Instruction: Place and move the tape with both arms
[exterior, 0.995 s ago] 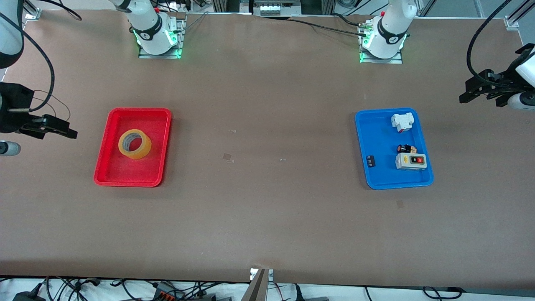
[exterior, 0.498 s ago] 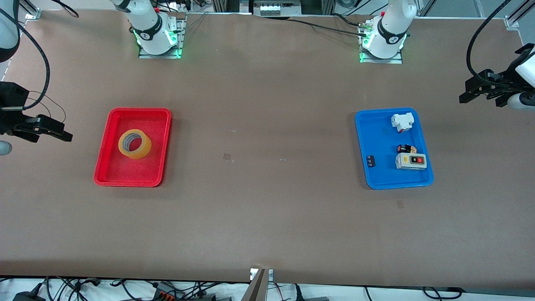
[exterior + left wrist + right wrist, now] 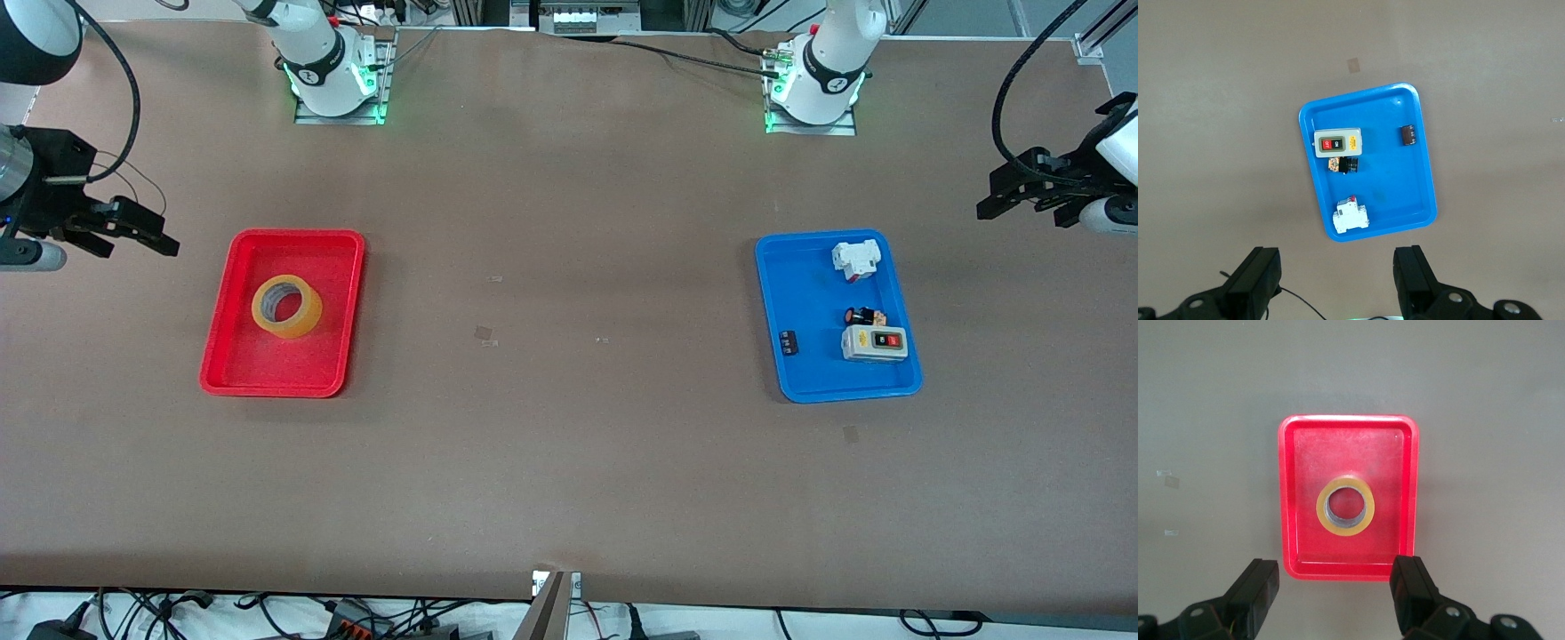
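Observation:
The tape [image 3: 302, 322], a yellowish translucent roll, lies flat in the red tray [image 3: 293, 236] toward the right arm's end of the table. My right gripper [image 3: 147, 229] hangs open and empty over bare table beside that tray, at the table's end. Its wrist view looks down on the tape [image 3: 1345, 529] in the red tray [image 3: 1338, 450], past the open right gripper [image 3: 1337, 580]. My left gripper [image 3: 994, 194] waits open and empty in the air at the left arm's end of the table. The left gripper [image 3: 1337, 267] shows nothing between its fingers.
A blue tray [image 3: 805, 293] toward the left arm's end holds a white-grey switch box [image 3: 875, 342], a white breaker [image 3: 855, 260], a small red-black button [image 3: 861, 316] and a small black part [image 3: 789, 343]. The blue tray [image 3: 1391, 180] also shows in the left wrist view. Both arm bases [image 3: 333, 80] stand along one edge.
My right gripper has swung toward the robots' base edge of the table and turned slightly, still open beside the red tray. The left arm, the tape and both trays have not moved.

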